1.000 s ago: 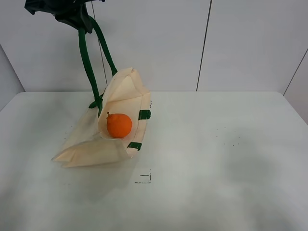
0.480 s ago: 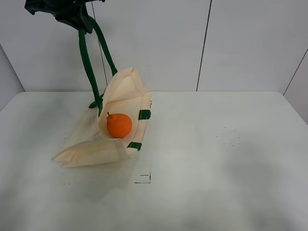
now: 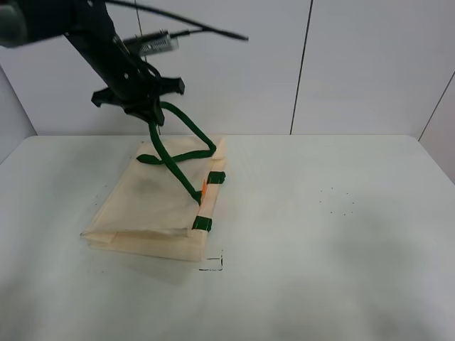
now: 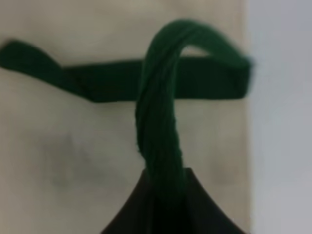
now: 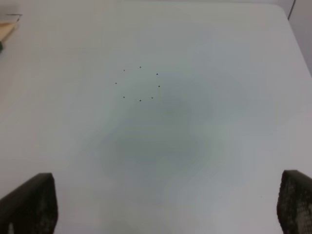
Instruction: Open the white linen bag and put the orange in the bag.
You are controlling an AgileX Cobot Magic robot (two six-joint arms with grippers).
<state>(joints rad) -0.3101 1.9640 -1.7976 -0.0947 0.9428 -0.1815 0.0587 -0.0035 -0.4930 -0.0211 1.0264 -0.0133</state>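
Observation:
The white linen bag (image 3: 149,202) lies nearly flat on the table at centre left, its mouth with two green tabs (image 3: 215,177) facing right. Only a thin sliver of the orange (image 3: 204,188) shows at the mouth; the rest is hidden under the cloth. My left gripper (image 3: 147,108) hangs just above the bag's far edge, shut on a dark green loop handle (image 3: 181,131) that droops slack. In the left wrist view the twisted handle (image 4: 158,122) runs into the gripper over the cloth (image 4: 73,146). My right gripper (image 5: 165,197) is open and empty over bare table.
The white table (image 3: 341,234) reaches to the wall behind. A small black square mark (image 3: 212,263) lies just in front of the bag. Faint black dots (image 5: 140,83) speckle the tabletop on the right. A corner of the bag (image 5: 6,30) shows in the right wrist view.
My left arm has come down from high above with the handle. The bag has collapsed from propped open to nearly flat, and the orange is now almost covered.

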